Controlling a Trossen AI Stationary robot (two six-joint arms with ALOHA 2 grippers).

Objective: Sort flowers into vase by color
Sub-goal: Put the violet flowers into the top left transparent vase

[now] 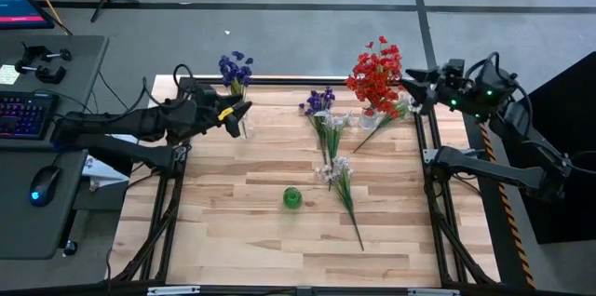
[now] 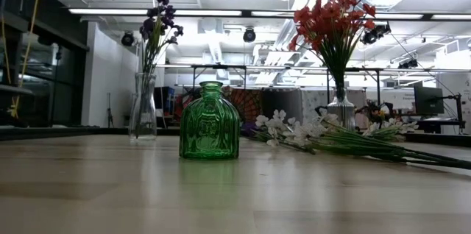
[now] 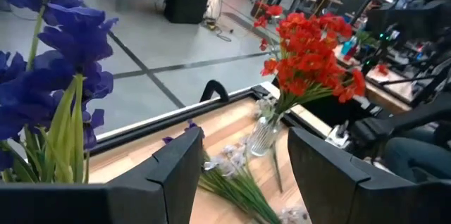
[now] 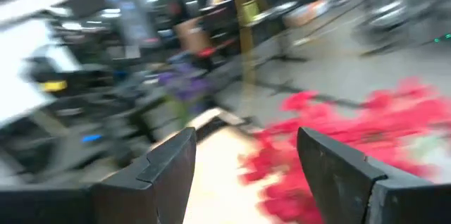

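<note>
You are looking down on a wooden table [image 1: 233,240] where the sorting is standing roughly midway: the red flowers [image 1: 376,74] are already sitting in a clear vase [image 2: 341,109] just ahead of your right gripper [image 1: 407,78], whose jaws are hanging spread and empty. Your left gripper [image 1: 235,115], also spread with nothing between its fingers, is hovering beside the purple flowers [image 1: 235,69] standing in their own glass vase [image 2: 143,107]. Between the two grippers, white sprays [image 1: 337,173] and one purple spray [image 1: 319,102] are lying loose on the boards, with a small green vase [image 1: 292,197] empty nearby. By the look of it, your next move is calling for a reach toward a loose stem.
</note>
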